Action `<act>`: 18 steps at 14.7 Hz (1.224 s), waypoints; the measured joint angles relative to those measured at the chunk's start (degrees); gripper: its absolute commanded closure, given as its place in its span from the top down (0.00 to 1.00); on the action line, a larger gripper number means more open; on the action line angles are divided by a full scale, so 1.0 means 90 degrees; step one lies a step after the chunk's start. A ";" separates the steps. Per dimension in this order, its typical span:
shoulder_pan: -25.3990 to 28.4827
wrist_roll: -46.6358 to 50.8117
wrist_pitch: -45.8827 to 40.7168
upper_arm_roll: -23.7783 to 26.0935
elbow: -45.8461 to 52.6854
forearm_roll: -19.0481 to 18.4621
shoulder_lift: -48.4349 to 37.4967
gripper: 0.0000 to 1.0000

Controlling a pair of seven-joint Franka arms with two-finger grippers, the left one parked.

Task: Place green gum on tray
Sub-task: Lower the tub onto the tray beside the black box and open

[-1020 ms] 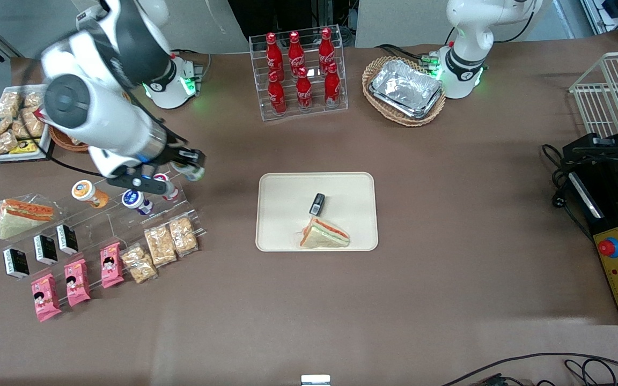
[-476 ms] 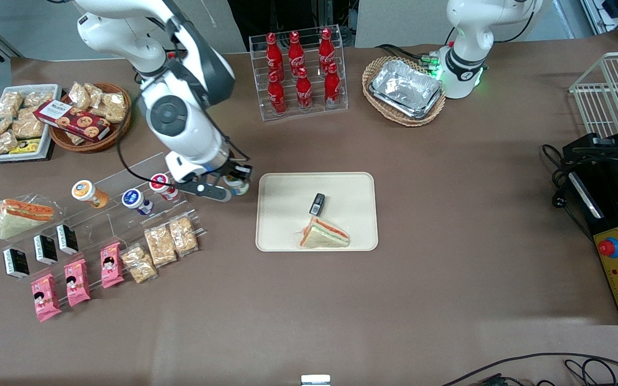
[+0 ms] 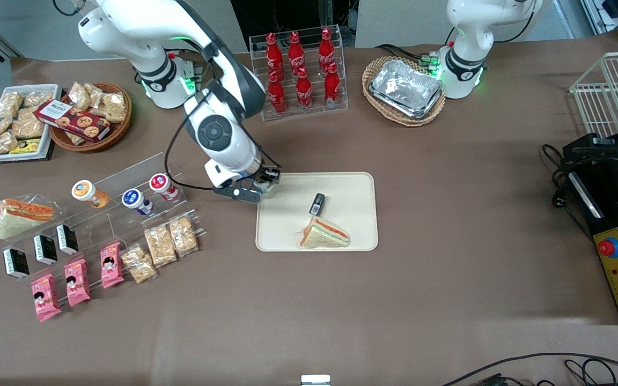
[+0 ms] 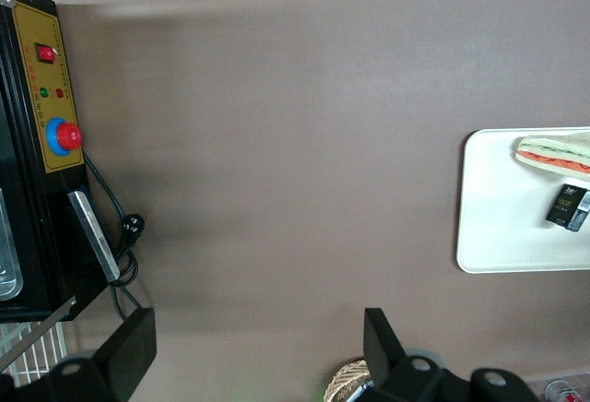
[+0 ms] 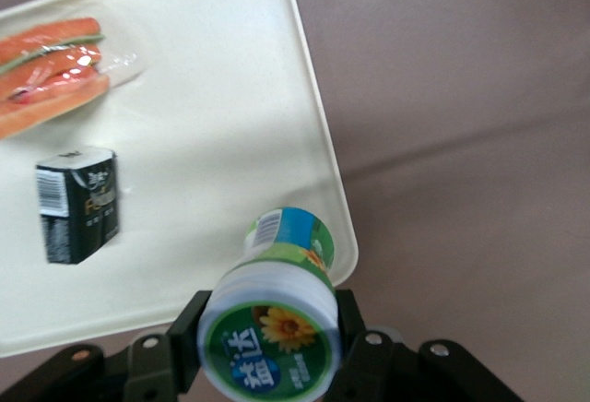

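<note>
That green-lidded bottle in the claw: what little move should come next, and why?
Probably a short carry farther in over the tray, then down. The gripper is shut on the green gum and hangs above the tray's edge nearest the working arm's end. The bare patch beside the small black box looks free, away from the sandwich.

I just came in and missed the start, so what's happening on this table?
The right arm is carrying the green gum to the tray. Its tool is shut on the bottle and sits above the tray's edge nearest the working arm's end of the table. The gum is not set down yet. A wrapped sandwich and a small black box already lie on the tray.
</note>
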 measured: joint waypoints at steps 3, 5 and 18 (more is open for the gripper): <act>0.0154 0.0009 0.0344 0.0006 -0.0002 0.0098 0.0314 0.35; 0.0230 0.0018 0.0500 0.0007 -0.0001 0.0194 0.0436 0.35; 0.0481 0.0238 0.1272 0.0008 -0.0052 0.0250 0.0872 1.00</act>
